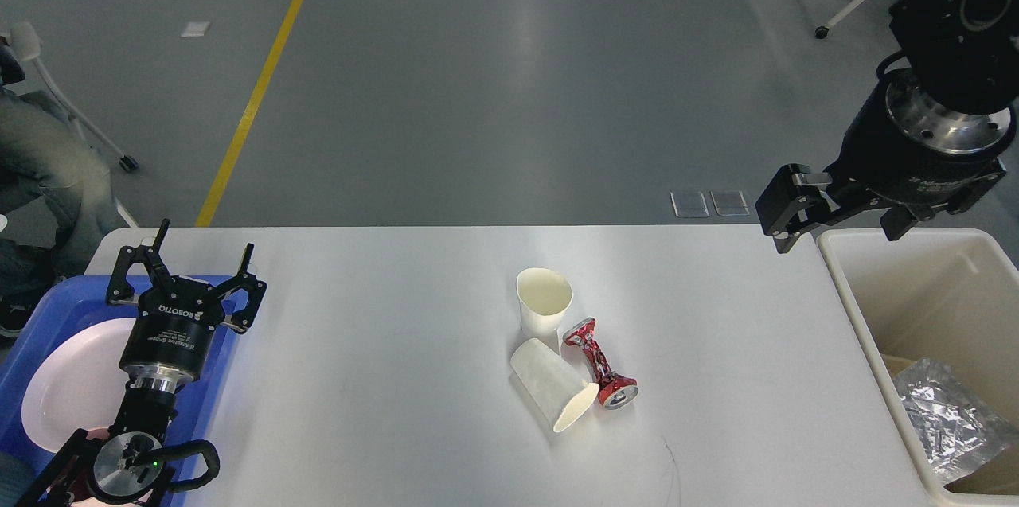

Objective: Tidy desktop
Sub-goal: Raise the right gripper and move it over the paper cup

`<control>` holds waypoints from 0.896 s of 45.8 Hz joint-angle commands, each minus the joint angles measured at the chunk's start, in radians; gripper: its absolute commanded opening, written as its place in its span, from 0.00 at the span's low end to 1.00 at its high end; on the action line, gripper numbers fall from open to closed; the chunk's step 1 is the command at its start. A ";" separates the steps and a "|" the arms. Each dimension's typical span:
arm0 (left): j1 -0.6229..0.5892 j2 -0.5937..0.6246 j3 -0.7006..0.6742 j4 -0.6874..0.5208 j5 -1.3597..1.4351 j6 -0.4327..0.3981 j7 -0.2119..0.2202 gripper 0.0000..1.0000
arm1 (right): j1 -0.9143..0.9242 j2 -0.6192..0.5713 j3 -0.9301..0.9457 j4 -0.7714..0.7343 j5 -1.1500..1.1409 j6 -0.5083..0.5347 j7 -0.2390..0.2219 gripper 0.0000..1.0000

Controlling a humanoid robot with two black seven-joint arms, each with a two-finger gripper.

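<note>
Three bits of clutter sit on the desktop (382, 380) in the head view, which is the only view going: an upright paper cup (544, 303), a second paper cup (552, 394) tipped on its side just in front of it, and a crushed red can (599, 364) lying right beside both, all bunched near the middle of the white top that fills the lower half of the frame. Left gripper (202, 260) hangs over the blue tray (32, 332) at the table's left end, fingers spread apart and holding nothing, with a white plate (72, 388) sitting in that tray. Right gripper (836, 216) hovers at the far right corner, above the rim of the cream bin (860, 308); its fingers look splayed with nothing between them. Some crinkled foil (947, 419) is already in the bin. Looks partway done: plate and foil are put away, while both cups and the can are left to clear.
</note>
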 commanded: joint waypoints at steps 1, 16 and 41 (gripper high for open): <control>0.001 0.000 0.000 0.000 0.000 0.000 0.002 0.96 | 0.016 0.019 0.036 0.045 0.035 -0.023 -0.014 0.95; -0.001 0.000 0.000 0.000 0.000 0.000 0.002 0.96 | -0.010 0.014 0.051 0.040 0.040 -0.027 -0.011 0.96; -0.001 0.000 0.000 0.000 0.000 0.000 0.002 0.96 | -0.360 0.121 0.315 -0.113 -0.035 -0.173 -0.010 0.97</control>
